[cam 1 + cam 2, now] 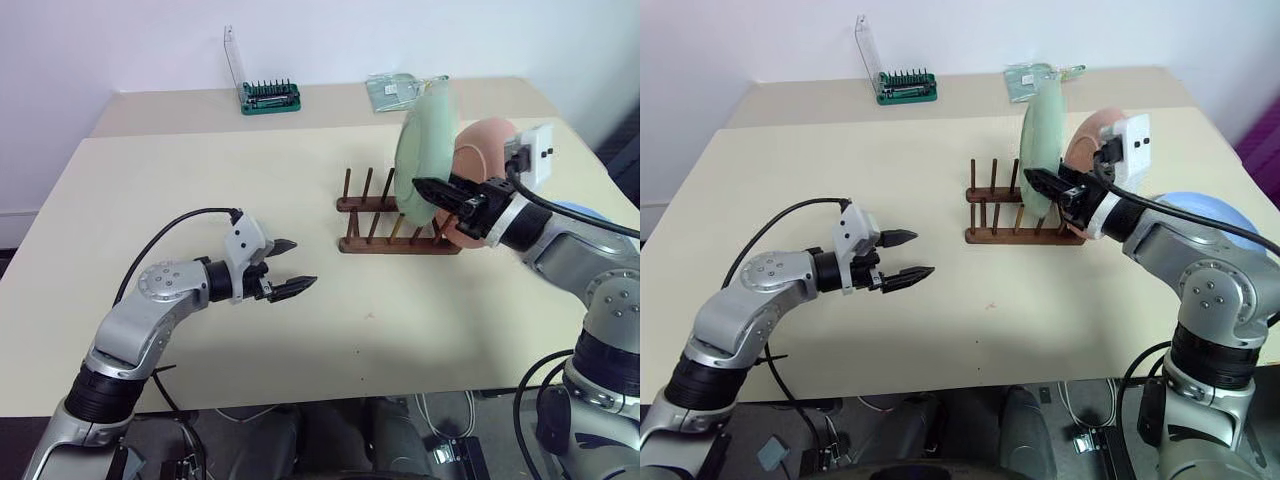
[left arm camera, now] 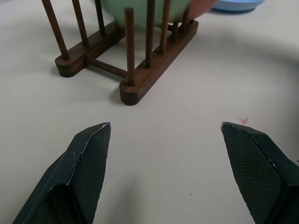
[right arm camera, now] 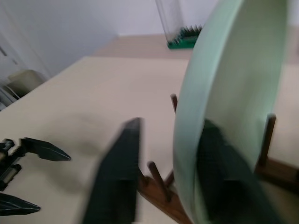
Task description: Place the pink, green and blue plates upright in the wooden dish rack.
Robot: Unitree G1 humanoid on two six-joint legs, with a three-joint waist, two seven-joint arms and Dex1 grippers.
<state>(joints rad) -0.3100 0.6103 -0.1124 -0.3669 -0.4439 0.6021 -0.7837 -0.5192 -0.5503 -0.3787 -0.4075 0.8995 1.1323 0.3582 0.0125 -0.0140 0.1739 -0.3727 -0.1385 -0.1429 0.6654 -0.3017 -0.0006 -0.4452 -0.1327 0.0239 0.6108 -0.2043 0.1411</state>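
Observation:
The wooden dish rack (image 1: 375, 228) stands right of the table's middle. A green plate (image 1: 425, 150) stands upright between its pegs, with a pink plate (image 1: 487, 148) upright just behind it. My right gripper (image 1: 422, 190) straddles the green plate's rim; in the right wrist view one finger (image 3: 119, 172) stands clear of the rim, so it is open. A blue plate (image 1: 1205, 208) lies flat on the table, partly hidden behind my right arm. My left gripper (image 1: 303, 264) hovers open and empty over the table, left of the rack.
A green tool holder (image 1: 270, 97) with a clear upright lid and a clear plastic packet (image 1: 395, 90) sit on the far table by the wall. Bare tabletop (image 1: 200, 170) spreads left of and in front of the rack.

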